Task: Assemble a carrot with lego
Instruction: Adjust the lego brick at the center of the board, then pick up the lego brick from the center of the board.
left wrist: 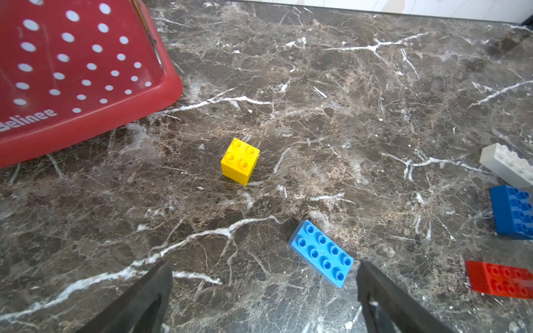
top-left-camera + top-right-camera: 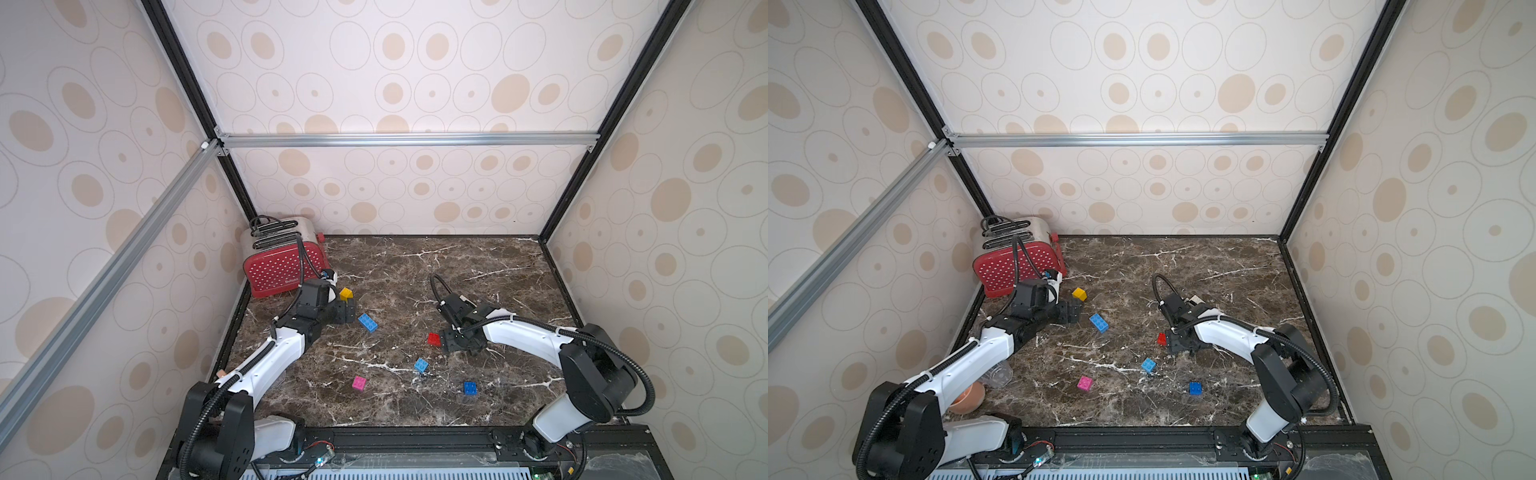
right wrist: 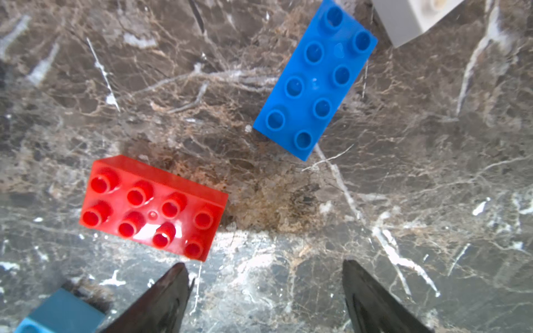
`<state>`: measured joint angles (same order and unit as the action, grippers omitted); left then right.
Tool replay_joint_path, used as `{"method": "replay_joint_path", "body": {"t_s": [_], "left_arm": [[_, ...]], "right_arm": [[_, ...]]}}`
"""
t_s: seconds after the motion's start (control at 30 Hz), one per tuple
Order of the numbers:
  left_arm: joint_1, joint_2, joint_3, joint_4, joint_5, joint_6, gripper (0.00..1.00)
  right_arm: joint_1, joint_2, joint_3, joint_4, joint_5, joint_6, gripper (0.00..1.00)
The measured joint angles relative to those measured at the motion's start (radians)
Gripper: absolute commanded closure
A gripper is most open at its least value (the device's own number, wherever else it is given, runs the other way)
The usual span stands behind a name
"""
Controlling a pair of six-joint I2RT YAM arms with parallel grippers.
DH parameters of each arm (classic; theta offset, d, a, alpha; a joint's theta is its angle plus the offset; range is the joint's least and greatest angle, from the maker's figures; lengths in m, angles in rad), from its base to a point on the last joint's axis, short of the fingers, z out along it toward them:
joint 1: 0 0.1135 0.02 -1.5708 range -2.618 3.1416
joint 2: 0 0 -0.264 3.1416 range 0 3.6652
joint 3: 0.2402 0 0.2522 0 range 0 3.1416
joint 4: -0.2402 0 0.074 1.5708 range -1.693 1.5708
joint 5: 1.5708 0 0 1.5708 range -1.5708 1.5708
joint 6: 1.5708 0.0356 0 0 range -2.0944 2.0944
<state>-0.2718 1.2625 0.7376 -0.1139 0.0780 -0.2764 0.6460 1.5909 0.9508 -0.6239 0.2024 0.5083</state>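
as lego [image 2: 368, 322] lies loose | left end effector [image 1: 264, 268], right end effector [image 3: 265, 268]: open, empty

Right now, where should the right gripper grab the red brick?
Probably best: pinch the red brick across its two long sides at mid-length, descending from above with the open right gripper. It lies flat, studs up, both long sides clear.

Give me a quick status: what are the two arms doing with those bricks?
Left gripper open, empty, near yellow brick. Right gripper open, empty, beside red brick. Nothing joined yet. Toaster off in corner, not blocking.
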Motion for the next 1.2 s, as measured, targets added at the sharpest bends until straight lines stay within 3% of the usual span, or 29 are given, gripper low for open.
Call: {"method": "replay_joint_path", "body": {"t_s": [0.23,0.37,0.57,0.97,1.2], "left_arm": [[-0.016,0.017,0.008,-0.007,-0.002,-0.001,0.01],[-0.029,0.017,0.038,-0.035,-0.002,-0.001,0.01],[-0.073,0.016,0.056,-0.055,-0.004,-0.002,0.01],[-0.098,-0.013,0.056,-0.089,-0.010,-0.025,0.01],[-0.100,-0.028,0.052,-0.095,-0.016,-0.026,0.01]], "right_arm": [[0.000,-0.011,-0.003,-0.018,-0.074,0.022,0.18],[0.001,-0.112,-0.068,-0.039,-0.159,0.083,0.25],[0.063,-0.243,-0.191,-0.098,-0.219,0.183,0.26],[0.158,-0.303,-0.305,-0.109,-0.171,0.357,0.34],[0.172,-0.303,-0.330,-0.071,-0.136,0.392,0.39]]}}
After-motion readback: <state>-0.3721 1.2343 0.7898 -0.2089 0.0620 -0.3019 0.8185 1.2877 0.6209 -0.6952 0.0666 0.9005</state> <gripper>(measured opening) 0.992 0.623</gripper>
